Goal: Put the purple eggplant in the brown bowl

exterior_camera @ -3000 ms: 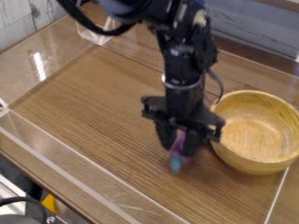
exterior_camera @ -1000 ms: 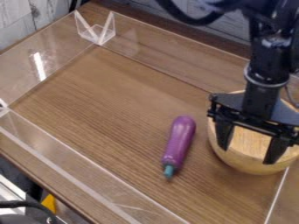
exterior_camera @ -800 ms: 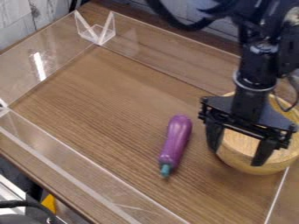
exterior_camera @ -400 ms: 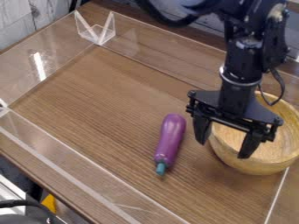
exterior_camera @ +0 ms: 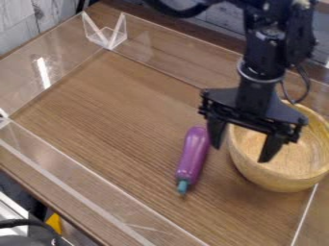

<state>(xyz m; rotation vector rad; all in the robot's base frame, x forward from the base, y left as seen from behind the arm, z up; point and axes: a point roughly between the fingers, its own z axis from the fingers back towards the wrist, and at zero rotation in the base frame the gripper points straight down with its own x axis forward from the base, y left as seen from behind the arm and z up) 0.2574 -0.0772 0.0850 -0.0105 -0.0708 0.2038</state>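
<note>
Jaws spread wide and gripping nothing, the gripper [exterior_camera: 247,135] points straight down over the near-left rim of the one brown bowl [exterior_camera: 306,165], whose visible interior holds nothing. Just left of the bowl and apart from it, the single purple eggplant [exterior_camera: 193,159] lies flat on the wooden table [exterior_camera: 115,115] with its teal stem toward the near edge. Against a second ago the gripper has shifted leftward across the bowl toward the eggplant, which lies much where it did.
</note>
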